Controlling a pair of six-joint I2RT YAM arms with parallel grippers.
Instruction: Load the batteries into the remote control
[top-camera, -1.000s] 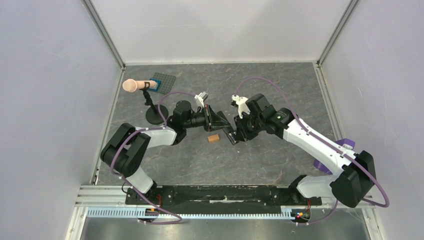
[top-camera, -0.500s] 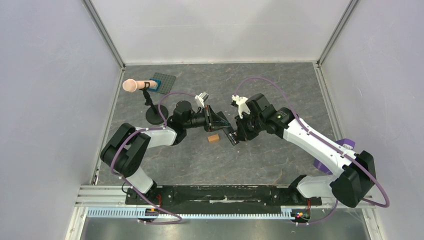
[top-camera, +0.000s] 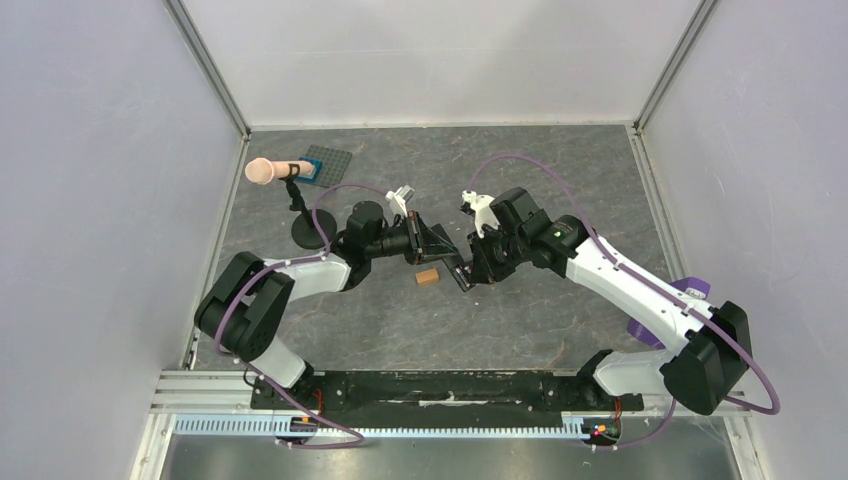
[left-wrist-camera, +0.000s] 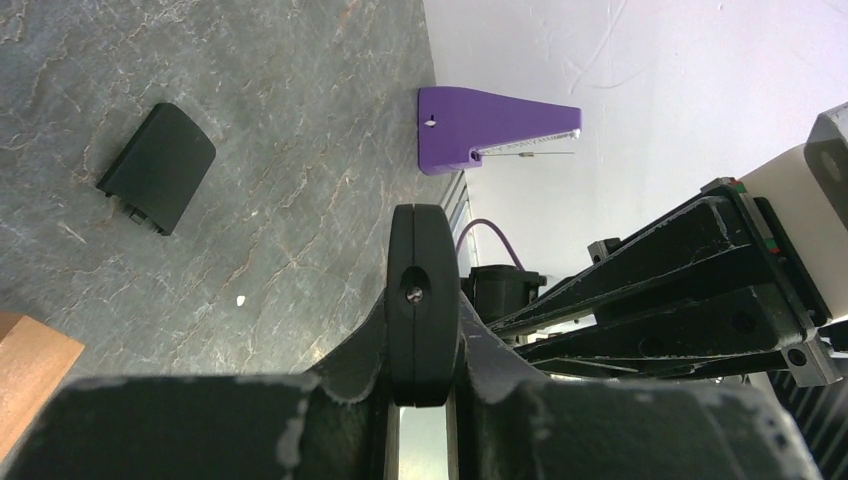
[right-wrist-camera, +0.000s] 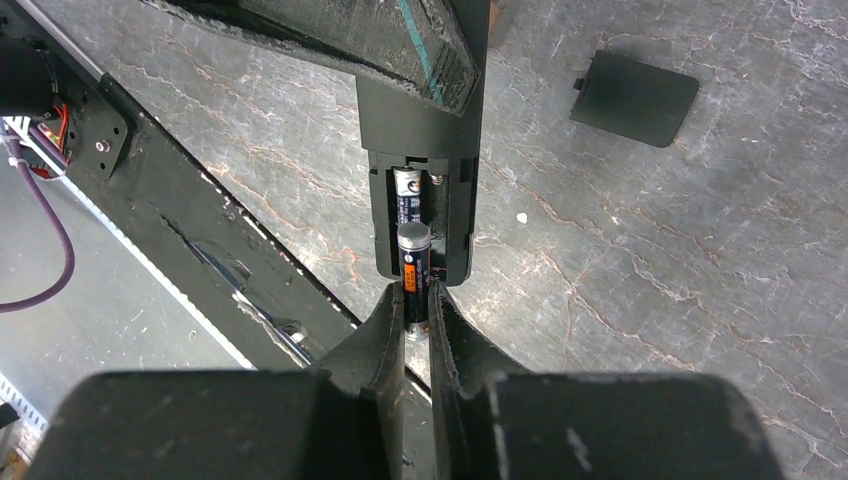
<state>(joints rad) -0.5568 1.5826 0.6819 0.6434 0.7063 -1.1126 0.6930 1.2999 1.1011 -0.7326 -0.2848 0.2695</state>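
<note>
Grey, stone-looking table (top-camera: 560, 170) below. Held over it, long slim black plastic remote control (right-wrist-camera: 424, 130), pinched tight by the left fingers (left-wrist-camera: 335, 395), with open slot (right-wrist-camera: 446, 212). Short black lid (right-wrist-camera: 635, 98) lying flat on the table, apart. Step now: putting in the second battery (right-wrist-camera: 414, 255), a small smooth round stick squeezed by the right fingers (right-wrist-camera: 385, 340), tip at the slot beside the first battery (right-wrist-camera: 407, 195). Next, likely: push straight in, press flat, let go.

A robotics lab test cell: a grey stone-patterned bench (top-camera: 400, 330) boxed in by plain pale wall panels (top-camera: 100, 200) on aluminium posts (top-camera: 207, 65), with two white-and-black robot arms (top-camera: 640, 290) bolted to a metal rail frame (top-camera: 200, 385) along the near edge, purple cables (top-camera: 530, 156) looping over them
</note>
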